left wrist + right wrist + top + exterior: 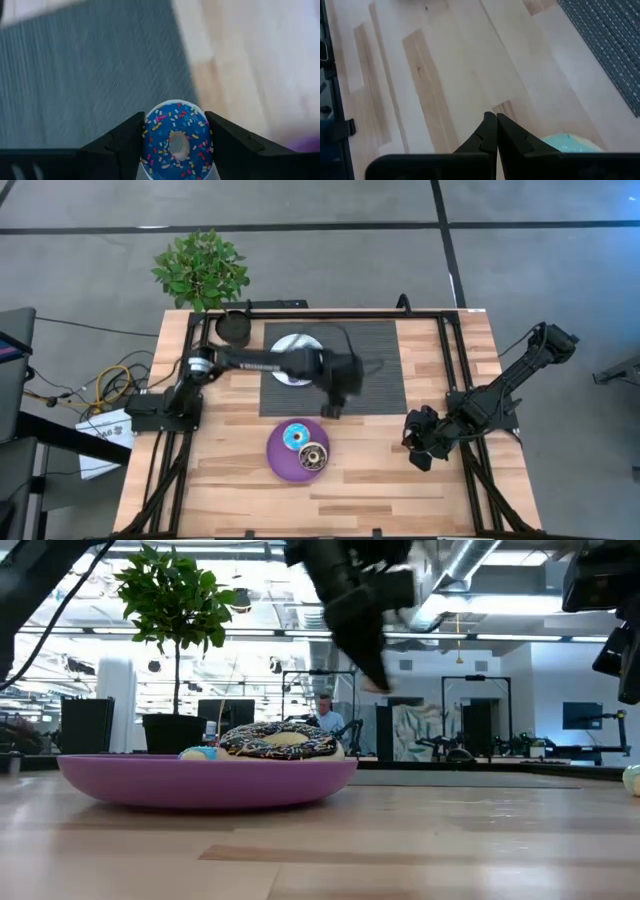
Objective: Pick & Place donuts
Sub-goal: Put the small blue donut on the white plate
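**Ana:** Left gripper [177, 145] sits at the bottom centre of its wrist view, clamped on the blue-iced donut [176, 141], one finger on each side of the ring. In the high view the left arm's blurred end hangs over the lower right part of the grey mat [380, 350], near the frame's middle, above and to the right of the purple plate [280, 462].

**Ben:** And that plate?

**Ana:** It already carries a small blue donut [295, 437] and a brown-and-cream donut [314, 455], side by side just below the frame's centre. The low view shows the brown one lying flat on the plate at centre left.

**Ben:** How will the held ring handle?

**Ana:** It looks like a light, stiff toy with a smooth iced face, so it could probably slip if the squeeze eases. A pinch across the outer rim, as here, seems the sound grip. It hangs roughly flat, its sprinkled face and hole turned toward the wrist camera. A ring has no real long axis.

**Ben:** Right arm?

**Ana:** Waiting at the right edge of the high view. The right gripper [496, 131] has its fingers pressed together, with a pale blue-green rounded thing [570, 142] just beside them on the wooden table [445, 60].
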Controlling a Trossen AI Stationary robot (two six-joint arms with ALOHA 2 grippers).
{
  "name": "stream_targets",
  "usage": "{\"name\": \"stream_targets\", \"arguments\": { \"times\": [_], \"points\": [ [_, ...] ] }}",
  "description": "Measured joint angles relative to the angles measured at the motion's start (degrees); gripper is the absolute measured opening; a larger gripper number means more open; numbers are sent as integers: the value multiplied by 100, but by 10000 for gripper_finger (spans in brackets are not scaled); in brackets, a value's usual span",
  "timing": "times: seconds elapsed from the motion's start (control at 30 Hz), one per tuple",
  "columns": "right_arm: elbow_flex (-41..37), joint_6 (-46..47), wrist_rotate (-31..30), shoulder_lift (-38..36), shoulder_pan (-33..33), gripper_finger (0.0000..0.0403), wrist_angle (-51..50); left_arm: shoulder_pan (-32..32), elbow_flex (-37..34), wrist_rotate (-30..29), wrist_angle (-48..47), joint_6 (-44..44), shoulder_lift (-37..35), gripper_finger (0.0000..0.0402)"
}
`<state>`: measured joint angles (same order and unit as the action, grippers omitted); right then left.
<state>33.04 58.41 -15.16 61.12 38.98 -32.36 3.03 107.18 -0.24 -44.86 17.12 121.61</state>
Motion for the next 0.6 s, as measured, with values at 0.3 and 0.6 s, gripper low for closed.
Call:
{"name": "stream_targets", "arguments": {
  "times": [0.3,0.6],
  "points": [
    [0,448,-538,0,-146,0,-21,1613,-836,1070,-1591,404,-615,195],
    [0,969,-599,0,-770,0,22,2606,-3505,1157,-221,31,-1750,195]
  ]
}}
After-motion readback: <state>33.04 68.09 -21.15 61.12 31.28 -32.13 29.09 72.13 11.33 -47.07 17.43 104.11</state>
